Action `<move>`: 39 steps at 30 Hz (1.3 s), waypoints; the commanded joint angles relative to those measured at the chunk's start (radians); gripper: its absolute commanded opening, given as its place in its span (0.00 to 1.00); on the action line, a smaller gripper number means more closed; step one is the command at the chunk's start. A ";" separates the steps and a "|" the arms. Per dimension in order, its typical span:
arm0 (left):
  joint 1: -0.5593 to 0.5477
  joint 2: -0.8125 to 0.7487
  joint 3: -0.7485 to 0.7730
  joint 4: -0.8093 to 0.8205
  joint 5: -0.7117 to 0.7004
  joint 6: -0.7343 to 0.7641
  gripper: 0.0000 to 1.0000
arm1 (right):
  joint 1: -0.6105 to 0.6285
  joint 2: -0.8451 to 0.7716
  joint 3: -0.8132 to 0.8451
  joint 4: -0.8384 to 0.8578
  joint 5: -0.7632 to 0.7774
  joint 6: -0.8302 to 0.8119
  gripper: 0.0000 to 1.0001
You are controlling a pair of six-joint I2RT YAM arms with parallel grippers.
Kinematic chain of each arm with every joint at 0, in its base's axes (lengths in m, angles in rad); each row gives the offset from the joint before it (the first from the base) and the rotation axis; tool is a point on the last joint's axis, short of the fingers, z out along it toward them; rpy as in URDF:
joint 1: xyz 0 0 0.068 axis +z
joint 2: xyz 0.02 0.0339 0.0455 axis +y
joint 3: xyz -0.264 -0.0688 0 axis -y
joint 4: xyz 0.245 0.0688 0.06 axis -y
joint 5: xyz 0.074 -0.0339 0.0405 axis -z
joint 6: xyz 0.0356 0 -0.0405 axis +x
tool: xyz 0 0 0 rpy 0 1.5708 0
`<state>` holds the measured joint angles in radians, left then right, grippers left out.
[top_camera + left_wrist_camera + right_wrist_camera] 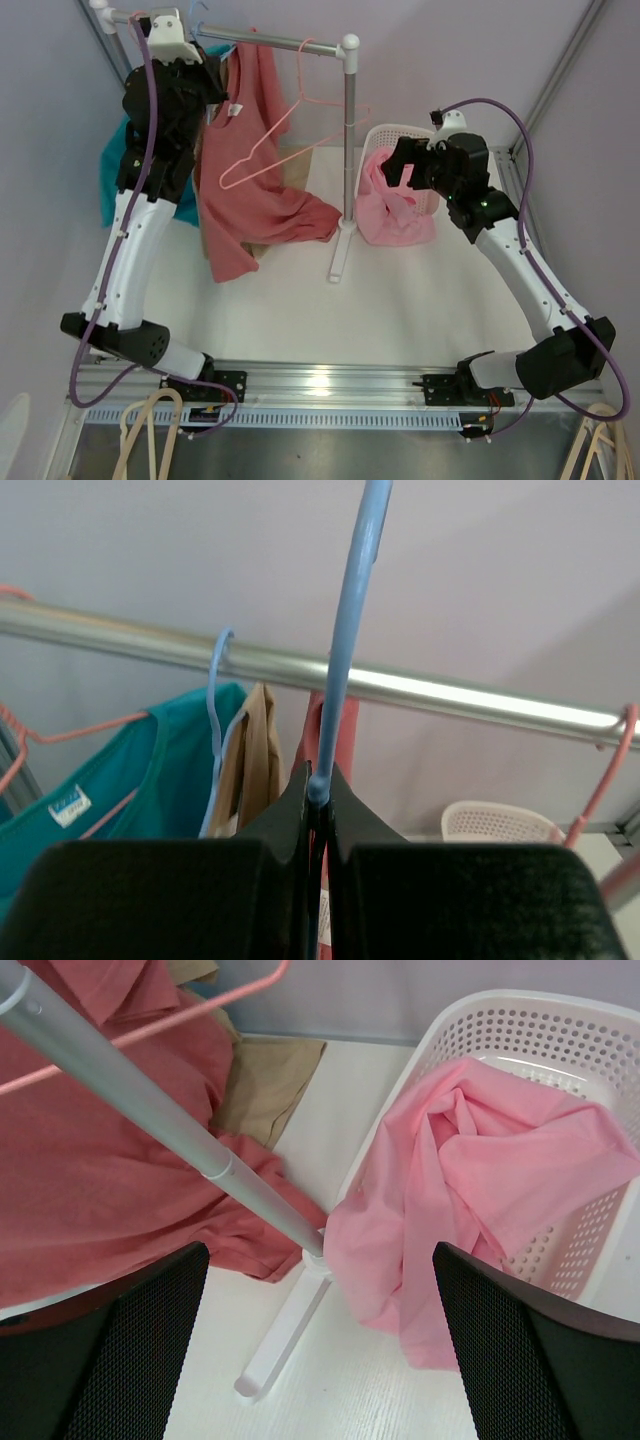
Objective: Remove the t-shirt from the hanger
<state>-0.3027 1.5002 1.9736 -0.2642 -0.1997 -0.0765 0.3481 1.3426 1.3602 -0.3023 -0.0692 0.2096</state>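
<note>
Left fingers [285, 825] pinch blue hanger [350, 630] near rail [450, 695].

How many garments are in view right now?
4: teal shirt at the left end of the rail, red t-shirt hanging beside it, tan garment behind that, pink garment spilling from the basket. Others may be hidden.

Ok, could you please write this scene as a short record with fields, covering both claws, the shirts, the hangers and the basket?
left claw: shut on the blue hanger, up at the rail
right claw: open, holding nothing, near the basket
red t-shirt: hangs below the left claw, lower part lying on the table
pink hanger: on the rail, bare
teal shirt: on the rail, on another hanger
basket: white, pink garment spilling over its rim
task state: t-shirt appears still on its hanger
</note>
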 commanded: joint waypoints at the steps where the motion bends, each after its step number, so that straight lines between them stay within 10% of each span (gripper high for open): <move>1: -0.024 -0.086 -0.048 -0.070 -0.029 -0.081 0.01 | 0.014 -0.031 -0.003 0.009 -0.011 0.010 1.00; 15: -0.157 -0.296 -0.518 -0.145 -0.345 -0.241 0.01 | 0.372 -0.267 -0.225 0.119 0.150 -0.098 0.99; 27: -0.208 -0.103 -0.293 -0.569 -0.661 -0.658 0.01 | 0.804 -0.212 -0.452 0.457 0.240 -0.114 0.99; 39: -0.243 -0.023 -0.231 -0.642 -0.692 -0.724 0.01 | 0.876 -0.020 -0.357 0.514 0.186 -0.147 0.97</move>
<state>-0.5301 1.4834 1.7039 -0.9054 -0.8600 -0.7593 1.2156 1.2900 0.9409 0.1326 0.1230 0.0738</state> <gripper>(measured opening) 0.038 0.981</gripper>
